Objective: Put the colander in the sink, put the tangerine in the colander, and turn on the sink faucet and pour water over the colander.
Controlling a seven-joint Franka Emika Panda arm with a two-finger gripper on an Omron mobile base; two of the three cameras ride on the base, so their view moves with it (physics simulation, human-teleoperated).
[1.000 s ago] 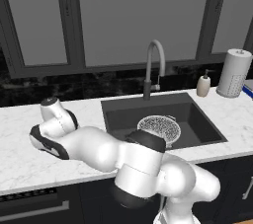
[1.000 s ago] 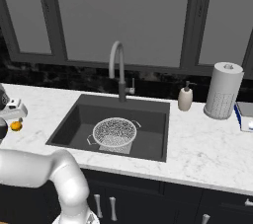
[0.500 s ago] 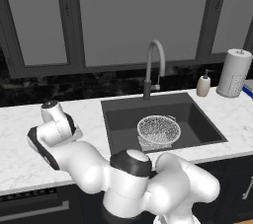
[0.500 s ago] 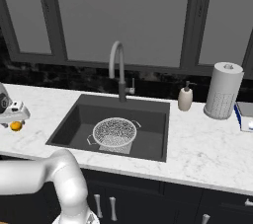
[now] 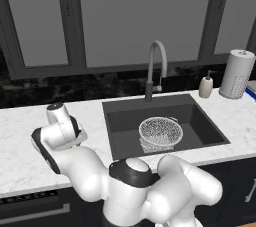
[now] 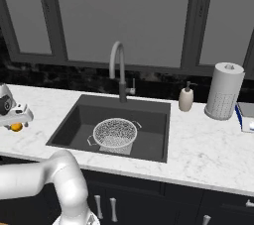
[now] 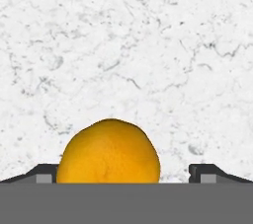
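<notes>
The tangerine (image 7: 109,151) lies on the white marble counter (image 7: 148,45) left of the sink, small and orange. My gripper (image 7: 126,174) hangs right over it, open, with one dark fingertip (image 7: 47,172) on each side; the right tip stands clearly apart from the fruit. From the right base view the tangerine (image 6: 16,127) peeks out under the white hand at the far left. The colander (image 5: 160,131) sits upright in the dark sink (image 5: 125,121), seen from the other side as colander (image 6: 115,133) in sink (image 6: 74,125). The sink faucet (image 5: 155,66) arches over the basin's back edge with no water running.
A beige soap dispenser (image 6: 186,99) and a paper towel roll (image 6: 224,91) stand on the counter right of the sink. My own arm bulks across the lower part of the left base view. Dark windows rise behind the counter.
The hand has sunk slightly toward the tangerine, and the arm's elbow has swung nearer the cameras. The jaws stay wide. Colander and tangerine have not moved.
</notes>
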